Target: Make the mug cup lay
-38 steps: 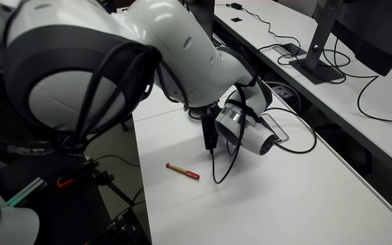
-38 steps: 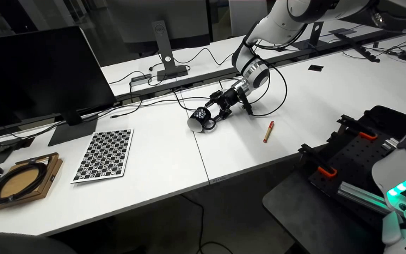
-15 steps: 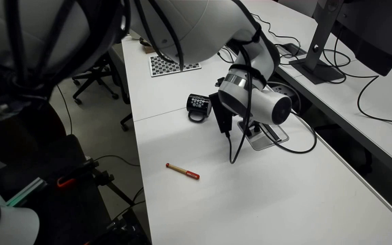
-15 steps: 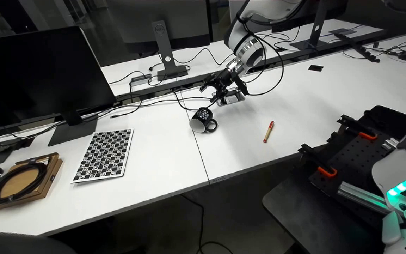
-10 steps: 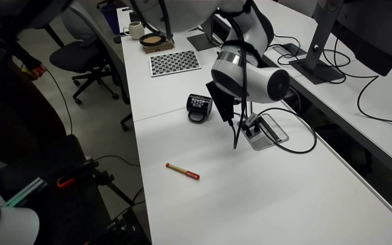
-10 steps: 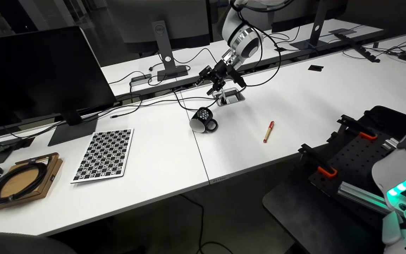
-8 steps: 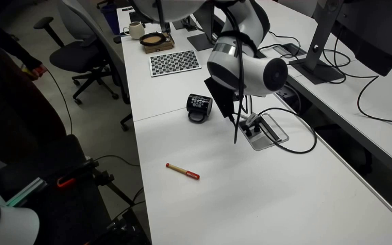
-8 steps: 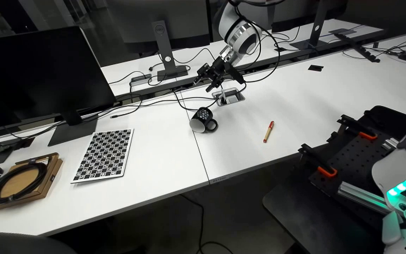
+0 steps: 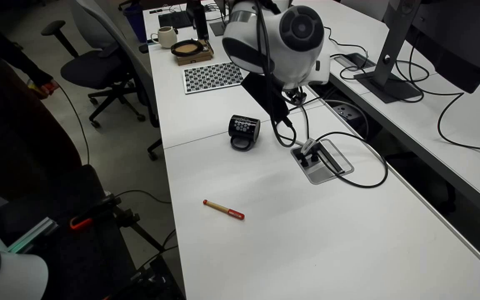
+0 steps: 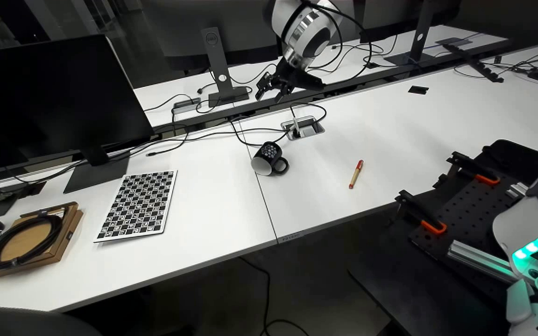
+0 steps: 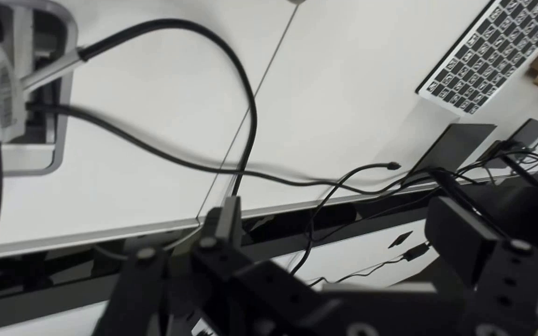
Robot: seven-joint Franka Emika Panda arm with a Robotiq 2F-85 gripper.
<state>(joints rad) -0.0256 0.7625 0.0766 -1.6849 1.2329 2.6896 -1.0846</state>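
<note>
Exterior view: mug (image 10: 268,155) lies apart, below claw (image 10: 268,98).

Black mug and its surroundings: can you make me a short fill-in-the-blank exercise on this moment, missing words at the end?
The black mug lies on its ____ on the white table.
Apart from the mug, the tool has its jaws ____ (open or shut).
The tan pen has ____ ends.
In the wrist view, the checkered board shows toward the upper ____ corner of the picture.

Missing words: side; open; red; right.
</note>
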